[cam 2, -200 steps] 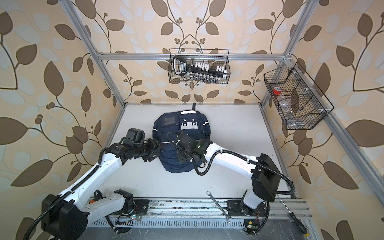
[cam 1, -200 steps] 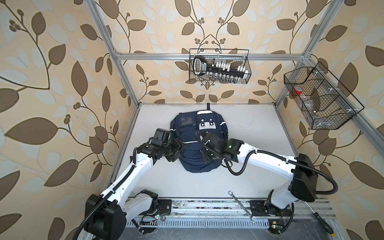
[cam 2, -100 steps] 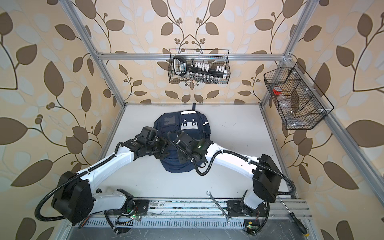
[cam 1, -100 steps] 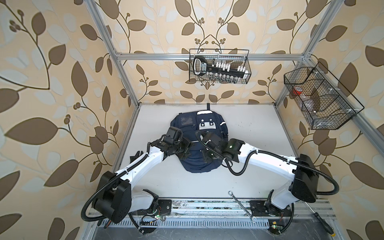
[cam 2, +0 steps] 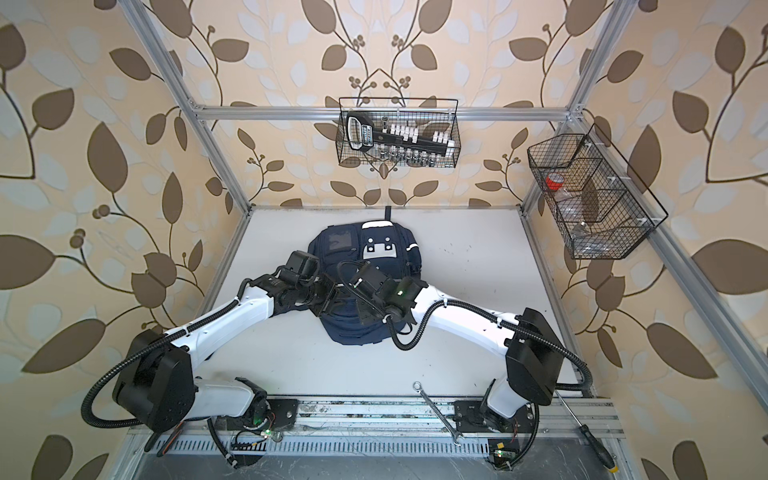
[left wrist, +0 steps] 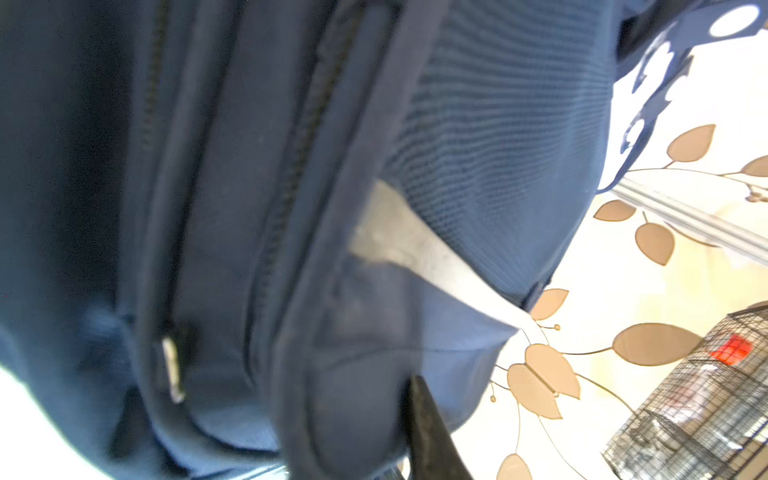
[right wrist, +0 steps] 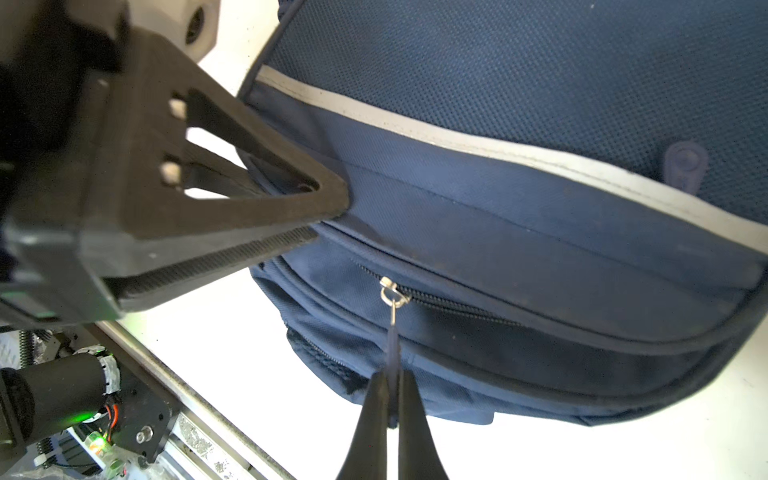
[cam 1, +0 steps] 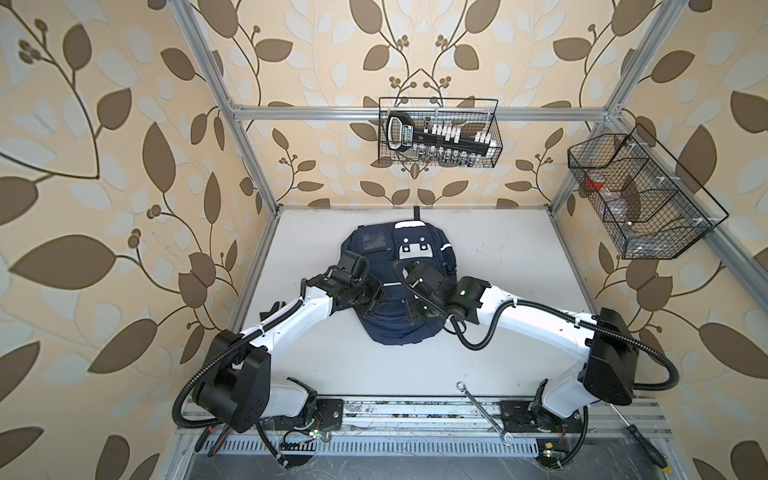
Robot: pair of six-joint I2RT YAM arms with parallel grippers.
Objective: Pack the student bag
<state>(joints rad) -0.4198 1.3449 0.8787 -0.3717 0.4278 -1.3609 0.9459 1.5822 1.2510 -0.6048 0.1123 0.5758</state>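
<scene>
White tabletop [cam 1: 498, 257] bears the student bag [cam 1: 395, 332]; right gripper [right wrist: 392, 395] clenches its zipper pull [right wrist: 392, 332], left gripper [right wrist: 330, 218] pinches fabric just beside, zip track [right wrist: 457, 307] running away from the left gripper.

student bag [left wrist: 249, 208] blurred in left wrist view | my left claw [right wrist: 330, 220] there: one finger [left wrist: 428, 436] only, cut off | zip pull [right wrist: 392, 332] end hidden inside my right claw [right wrist: 394, 378] | side wire basket [cam 1: 665, 245] contents unreadable

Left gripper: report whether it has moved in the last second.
Yes. In both top views the left gripper shifted right, from the student bag's left edge further onto it.
</scene>
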